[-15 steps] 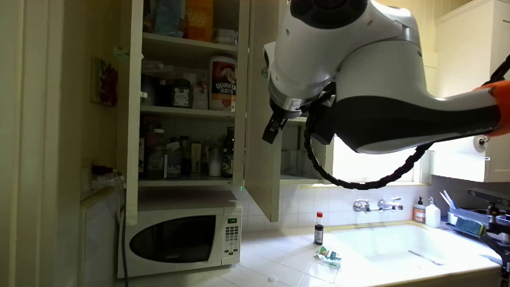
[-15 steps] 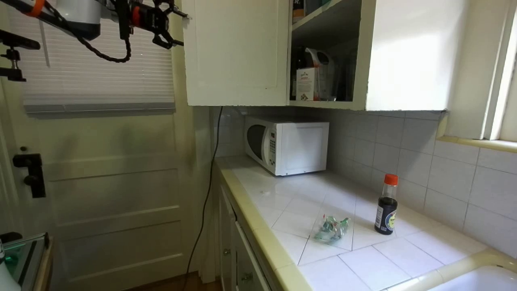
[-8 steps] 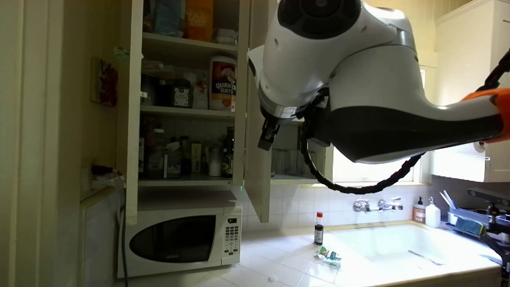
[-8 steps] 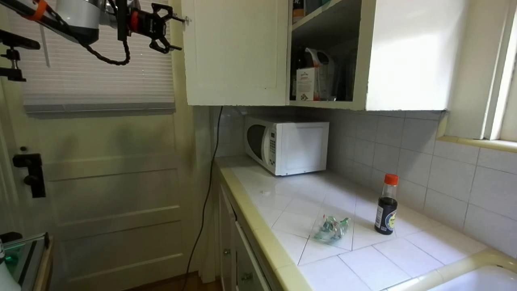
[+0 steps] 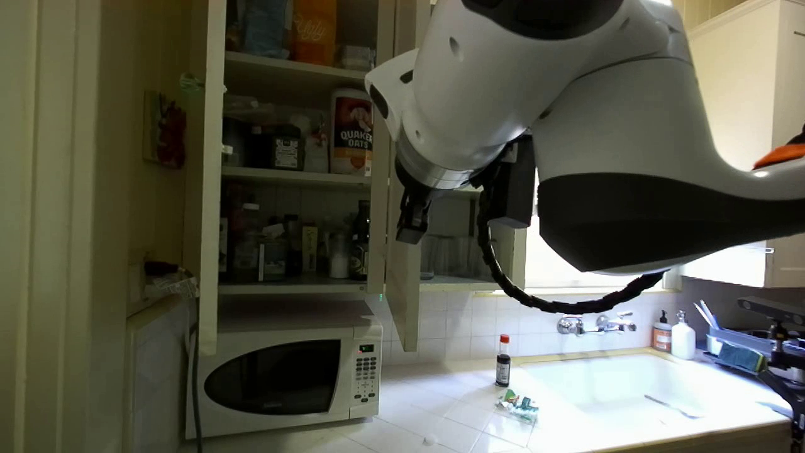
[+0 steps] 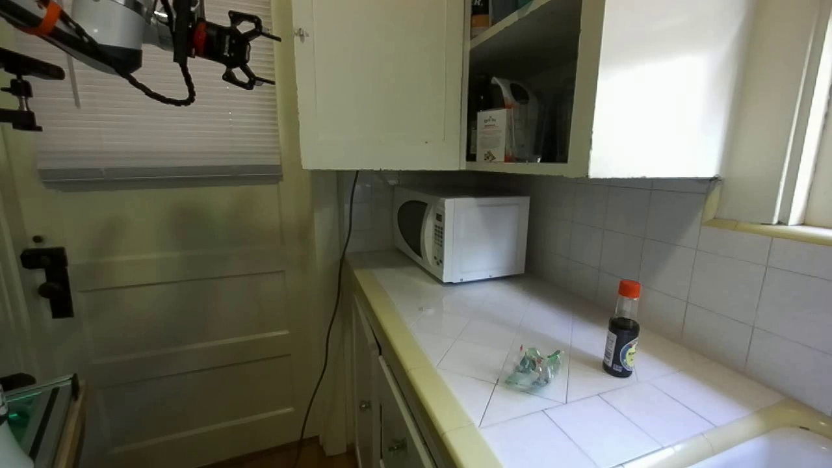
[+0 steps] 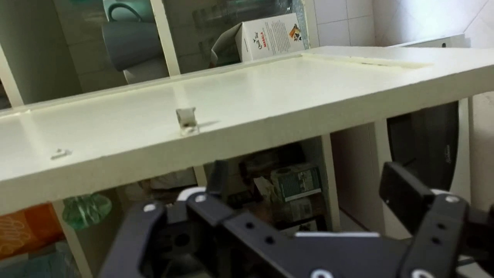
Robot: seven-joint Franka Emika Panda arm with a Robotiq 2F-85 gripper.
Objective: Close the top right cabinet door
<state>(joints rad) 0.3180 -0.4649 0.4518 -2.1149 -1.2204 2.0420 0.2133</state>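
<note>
The top right cabinet door stands open, a tall cream-white panel seen nearly edge-on in an exterior view (image 5: 402, 305) and face-on in an exterior view (image 6: 383, 91), with a small fitting (image 6: 301, 32) by its free edge. In the wrist view the door (image 7: 251, 96) crosses the upper middle, its free edge towards me, with a latch (image 7: 187, 121) on the inner face. My gripper (image 6: 276, 60) is open and empty, a short gap off the free edge. It also shows in front of the door (image 5: 412, 229) and in the wrist view (image 7: 312, 183), fingertips below the door's edge.
The left cabinet door (image 5: 212, 189) also stands open beside stocked shelves (image 5: 295, 176). Below are a white microwave (image 5: 365, 340), a red-capped bottle (image 6: 622, 344), a crumpled green packet (image 6: 534, 369) and the sink (image 5: 616, 384). A power cord (image 6: 335, 305) hangs by the counter.
The door's free edge has swung left in an exterior view, opening wider. My gripper has drawn back from the door's edge, leaving a gap; the upper fingertip overlapped the fitting before.
</note>
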